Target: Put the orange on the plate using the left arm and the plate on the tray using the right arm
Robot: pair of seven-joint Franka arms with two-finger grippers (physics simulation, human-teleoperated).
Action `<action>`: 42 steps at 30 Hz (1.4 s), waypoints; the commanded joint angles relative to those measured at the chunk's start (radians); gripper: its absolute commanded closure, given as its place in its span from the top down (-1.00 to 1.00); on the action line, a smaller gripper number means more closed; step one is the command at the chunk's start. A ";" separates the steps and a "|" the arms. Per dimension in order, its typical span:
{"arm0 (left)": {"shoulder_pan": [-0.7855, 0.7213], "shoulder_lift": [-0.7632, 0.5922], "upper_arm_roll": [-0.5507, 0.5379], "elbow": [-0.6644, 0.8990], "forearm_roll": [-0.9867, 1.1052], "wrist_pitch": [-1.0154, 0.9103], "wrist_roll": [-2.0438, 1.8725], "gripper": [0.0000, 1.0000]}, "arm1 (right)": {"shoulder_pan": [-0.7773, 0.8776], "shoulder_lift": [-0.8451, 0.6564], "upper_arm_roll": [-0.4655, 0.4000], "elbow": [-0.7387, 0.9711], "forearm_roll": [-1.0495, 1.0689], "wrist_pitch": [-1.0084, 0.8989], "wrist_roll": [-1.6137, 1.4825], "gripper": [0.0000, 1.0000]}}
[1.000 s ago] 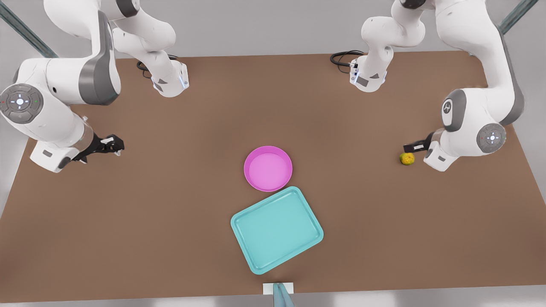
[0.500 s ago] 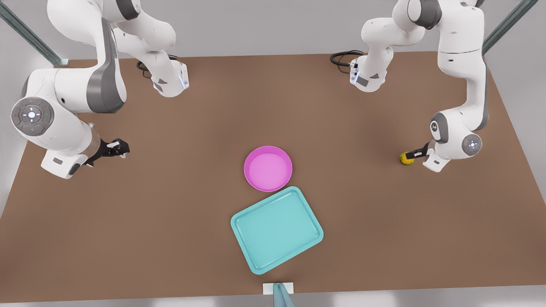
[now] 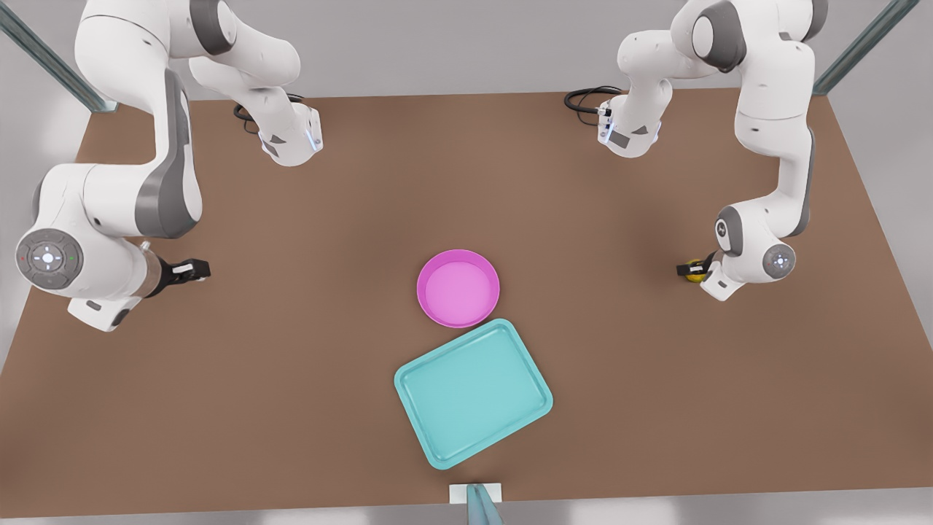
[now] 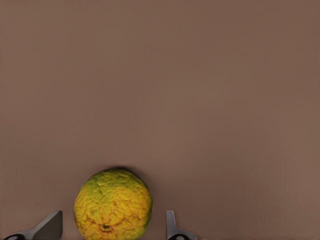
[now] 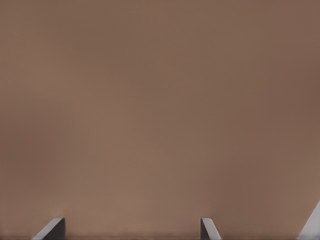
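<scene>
Fingers (image 4: 50, 227) of the left gripper (image 3: 692, 268) spread apart on either side of the orange (image 4: 113, 206), gaps showing, nothing gripped. Round, bumpy-skinned fruit, yellow with a green patch, resting on the matte brown tabletop (image 3: 291, 379), far off the front view's right of the plate (image 3: 458, 288). Smooth round pink dish, raised rim, just beside the tray (image 3: 473, 392): turquoise, rectangular, rounded corners, long axis running diagonally. Right gripper (image 3: 191, 270) waiting well off the plate's other side, fingers (image 5: 51, 229) open and empty.
</scene>
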 commanded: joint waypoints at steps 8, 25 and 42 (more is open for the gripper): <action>0.011 0.026 0.001 -0.001 0.003 0.001 0.067 1.00 | 0.000 0.011 -0.002 0.002 -0.004 -0.022 -0.003 1.00; 0.014 0.029 0.001 0.008 0.005 0.003 0.064 -0.01 | -0.005 0.020 0.000 0.003 -0.002 -0.017 -0.008 1.00; -0.703 0.147 -0.104 0.612 -0.084 -0.327 -0.653 0.02 | -0.025 0.029 0.000 0.005 0.001 -0.016 -0.014 1.00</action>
